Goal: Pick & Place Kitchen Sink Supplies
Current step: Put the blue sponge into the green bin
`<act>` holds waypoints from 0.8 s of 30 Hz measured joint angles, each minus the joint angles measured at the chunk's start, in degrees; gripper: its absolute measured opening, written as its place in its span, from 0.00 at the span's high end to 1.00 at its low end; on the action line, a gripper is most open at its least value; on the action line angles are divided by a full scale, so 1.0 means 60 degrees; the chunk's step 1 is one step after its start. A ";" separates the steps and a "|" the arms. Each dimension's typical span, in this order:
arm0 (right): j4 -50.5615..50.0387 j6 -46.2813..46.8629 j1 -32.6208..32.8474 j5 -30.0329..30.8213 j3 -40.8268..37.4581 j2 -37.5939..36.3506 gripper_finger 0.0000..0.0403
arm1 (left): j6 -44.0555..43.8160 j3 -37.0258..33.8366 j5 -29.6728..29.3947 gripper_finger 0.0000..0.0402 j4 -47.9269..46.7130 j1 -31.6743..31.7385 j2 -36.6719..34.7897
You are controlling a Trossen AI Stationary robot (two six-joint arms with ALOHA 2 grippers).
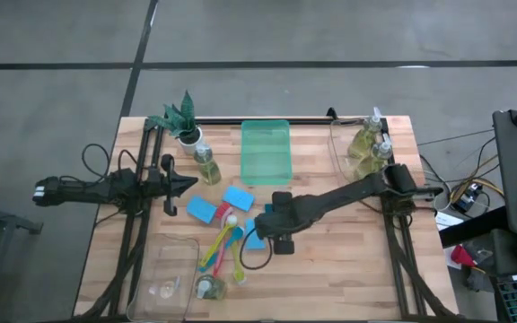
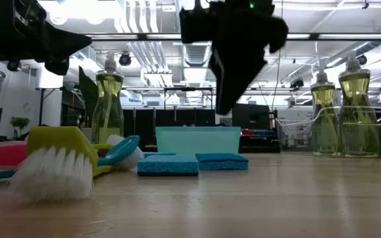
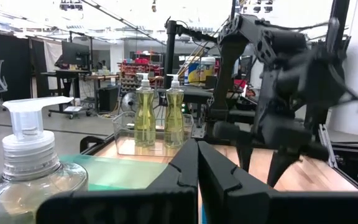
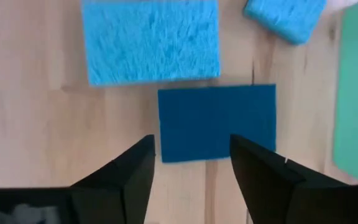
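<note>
Right arm reaches diagonally from its base at the table's right edge toward the table centre. The right gripper [image 4: 191, 168] points straight down above a dark blue sponge [image 4: 216, 122]. Left arm lies level along the left side of the table, with the left gripper [image 1: 182, 184] pointing toward the centre, just short of a soap bottle [image 1: 207, 164].

The table [image 1: 330, 269] is light wood planking. An empty green tray [image 1: 266, 151] stands at the back centre. A clear tray [image 1: 353, 135] at the back right holds two more bottles. A potted plant [image 1: 184, 117] stands at the back left. Another clear tray [image 1: 164, 278] sits at the front left. Three lighter sponges [image 1: 238, 197] lie left of the right gripper, and the brushes [image 1: 223, 244] lie in a loose cluster in front of them. The room beyond is an open workshop with ceiling strip lights, desks and racks.

Right jaws stand wide apart and hold nothing; the dark sponge lies flat on the wood between and beyond the fingertips, apart from them. Left jaws are closed together, empty.
</note>
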 joint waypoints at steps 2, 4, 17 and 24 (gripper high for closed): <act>0.0016 -0.0050 0.0050 -0.0001 0.0057 0.0277 0.49 | 0.0000 -0.0003 -0.0001 0.99 0.0000 0.0000 0.0004; 0.0004 -0.0083 0.0080 -0.0005 0.0062 0.0496 0.49 | -0.0004 -0.0002 -0.0001 0.99 0.0000 -0.0002 0.0000; 0.0096 -0.0270 0.0188 0.0369 0.0062 0.1277 0.50 | 0.0000 -0.0004 0.0003 0.99 0.0000 -0.0004 0.0004; 0.0148 -0.0296 0.0257 0.0704 0.0062 0.1449 0.52 | -0.0004 -0.0004 0.0003 0.99 -0.0007 -0.0001 0.0004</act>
